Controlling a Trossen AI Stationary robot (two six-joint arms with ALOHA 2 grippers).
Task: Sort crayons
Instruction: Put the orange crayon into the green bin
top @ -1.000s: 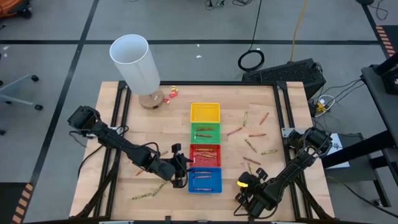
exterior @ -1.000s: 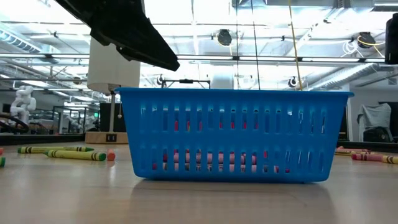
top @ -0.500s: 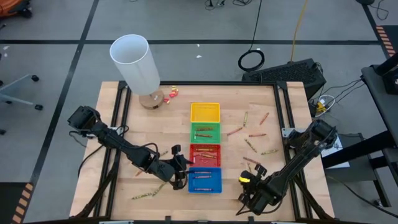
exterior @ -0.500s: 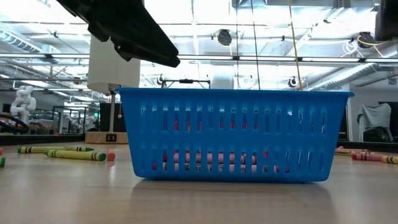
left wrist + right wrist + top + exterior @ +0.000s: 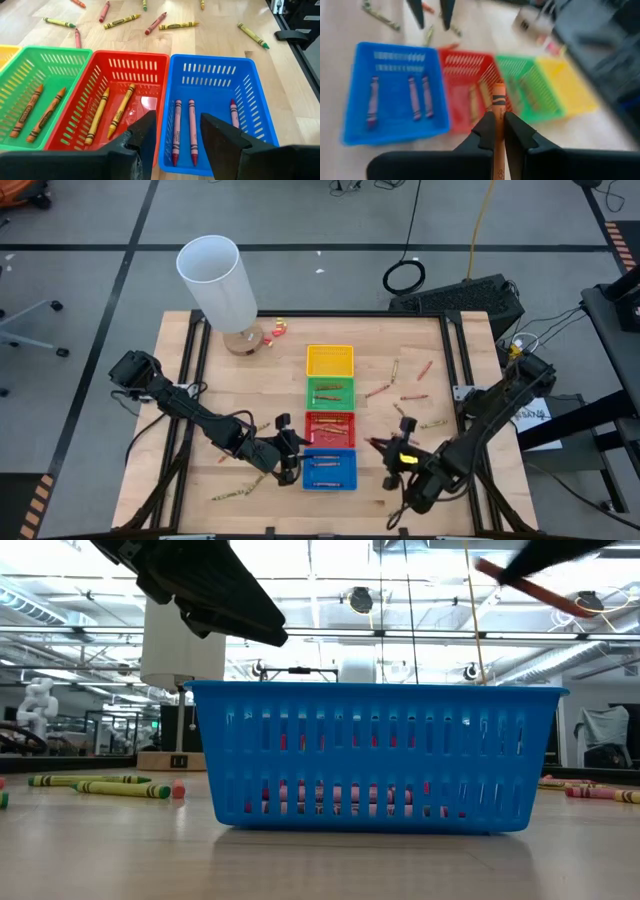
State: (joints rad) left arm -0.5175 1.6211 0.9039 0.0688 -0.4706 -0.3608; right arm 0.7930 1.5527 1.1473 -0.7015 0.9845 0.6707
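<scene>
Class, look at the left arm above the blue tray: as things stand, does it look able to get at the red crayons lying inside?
Probably yes. The left gripper hangs above the blue tray with its jaws apart; the red crayons lie uncovered in the open-topped tray. The right gripper, shut on an orange crayon, is off to the side.

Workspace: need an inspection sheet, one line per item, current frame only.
Surface: wooden table, four trays in a row: yellow, green, red, blue.
Job's things: three crayons in blue tray, two in red, two in green; loose crayons on the right side, some at front left.
Clutter: white cylinder at back left, small red and yellow bits at its base.
Grippers: right gripper shut on an orange crayon; left gripper open by the blue tray.
Cables: coil on the floor behind.
Surroundings: nothing seen moving.
</scene>
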